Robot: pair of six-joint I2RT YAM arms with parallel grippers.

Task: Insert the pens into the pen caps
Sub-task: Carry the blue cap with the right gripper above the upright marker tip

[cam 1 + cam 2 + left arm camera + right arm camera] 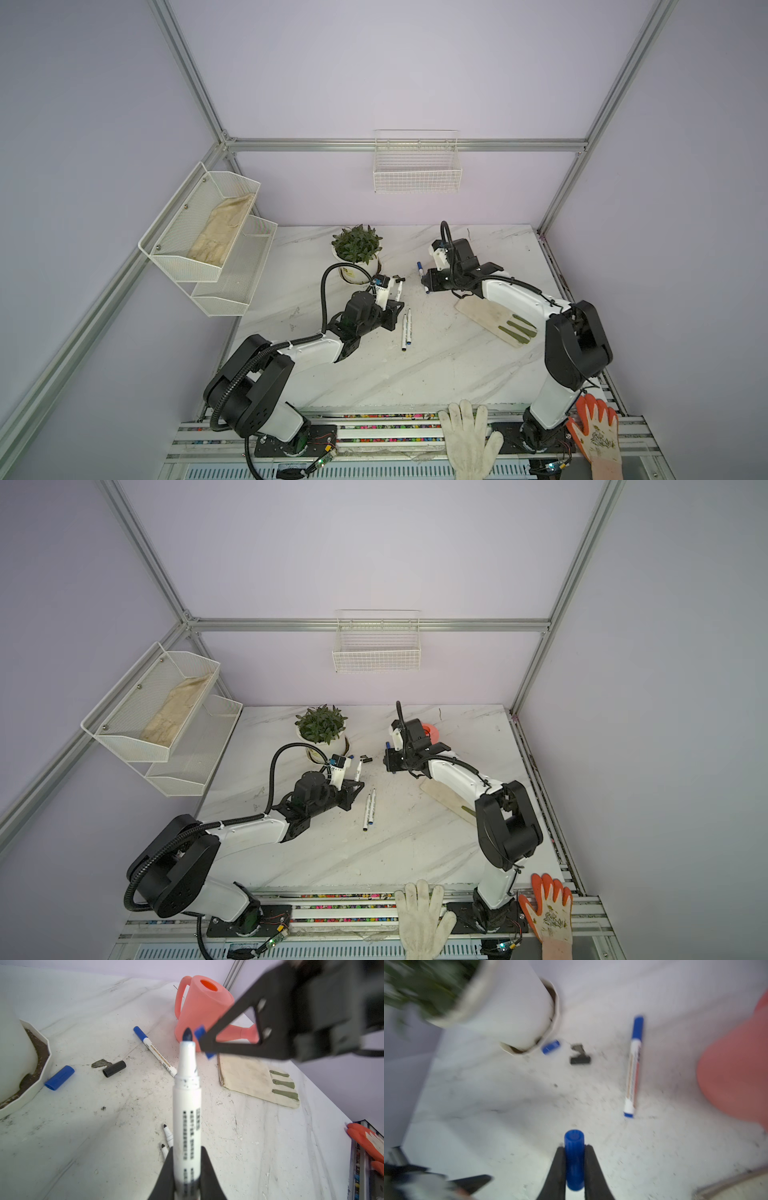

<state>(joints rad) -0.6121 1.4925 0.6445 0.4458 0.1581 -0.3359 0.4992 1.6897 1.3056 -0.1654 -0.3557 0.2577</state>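
My left gripper [187, 1149] is shut on an uncapped white pen [187, 1105] and shows in both top views [397, 305]. The pen's dark tip points at my right gripper [574, 1148], which is shut on a blue pen cap [574, 1159], close by the tip [200, 1032]. A pen with a blue cap on it [154, 1053] lies on the table beyond. Two uncapped pens [406, 330] lie side by side near my left gripper. A loose blue cap [59, 1077] and a black cap [114, 1068] lie by the plant pot.
A potted plant [357, 257] stands at the back centre, and a pink watering can [203, 1009] stands behind my right gripper. A cream glove [494, 322] lies under the right arm. A white glove [469, 436] and an orange glove [596, 432] rest on the front rail.
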